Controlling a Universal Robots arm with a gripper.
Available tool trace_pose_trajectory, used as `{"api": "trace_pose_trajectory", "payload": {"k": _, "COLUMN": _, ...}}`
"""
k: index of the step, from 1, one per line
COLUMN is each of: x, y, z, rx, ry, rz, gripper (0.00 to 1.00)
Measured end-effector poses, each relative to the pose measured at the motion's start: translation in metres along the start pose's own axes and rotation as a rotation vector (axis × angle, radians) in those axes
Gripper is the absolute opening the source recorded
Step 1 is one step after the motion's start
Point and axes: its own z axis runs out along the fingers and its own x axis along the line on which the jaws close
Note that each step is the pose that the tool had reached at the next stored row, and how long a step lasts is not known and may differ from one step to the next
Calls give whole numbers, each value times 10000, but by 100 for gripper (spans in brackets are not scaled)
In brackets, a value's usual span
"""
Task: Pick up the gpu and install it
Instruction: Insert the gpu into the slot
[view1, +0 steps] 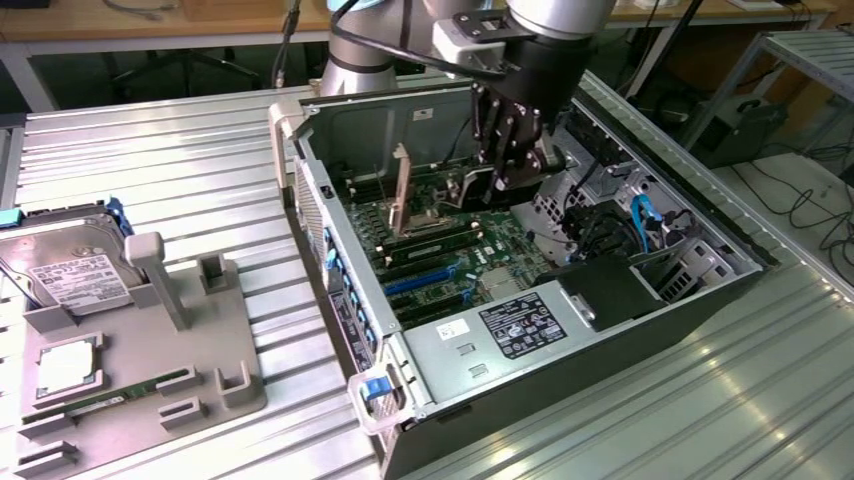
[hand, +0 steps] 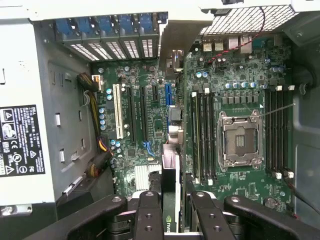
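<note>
Exterior view, read from its left: a grey fixture tray (view1: 134, 360) lies on the ribbed metal table (view1: 174, 150), carrying a silver hard drive (view1: 67, 270) with a white label too small to be read and a slim green memory stick (view1: 120, 385). At mid-frame the open computer case (view1: 534, 300) is seen, and the gripper (view1: 514, 170) is lowered into it above the motherboard (view1: 454, 250). The gpu (view1: 400, 195) is seen edge-on nearby, standing upright over the board. In the wrist view the jaws are narrowed on the gpu (hand: 170, 180), which is held on edge between them, just above the expansion slots (hand: 142, 112); a green logo is glimpsed on the card but cannot be made out. Trouble is judged most likely from misalignment: if the card edge were brought down beside its slot rather than into it, connector pins or neighbouring capacitors could be damaged, and the bracket (hand: 180, 35) could catch on the rear wall of the case. A thin card gripped this way could also tilt under pressure. On the power supply (view1: 527, 325) a black label with small white print and approval marks is visible, yet no wording can be read with confidence.
</note>
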Motion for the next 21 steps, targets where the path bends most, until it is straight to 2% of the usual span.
{"api": "trace_pose_trajectory", "payload": {"k": 8, "x": 2, "y": 3, "z": 134, "rx": -11, "ry": 2, "rz": 0, "gripper": 27}}
{"api": "trace_pose_trajectory", "payload": {"k": 14, "x": 5, "y": 57, "z": 164, "rx": -27, "ry": 1, "rz": 0, "gripper": 27}}
{"api": "trace_pose_trajectory", "payload": {"k": 20, "x": 0, "y": 81, "z": 282, "rx": -27, "ry": 2, "rz": 2, "gripper": 27}}
{"api": "trace_pose_trajectory", "payload": {"k": 21, "x": -7, "y": 87, "z": 292, "rx": -29, "ry": -15, "rz": 1, "gripper": 27}}
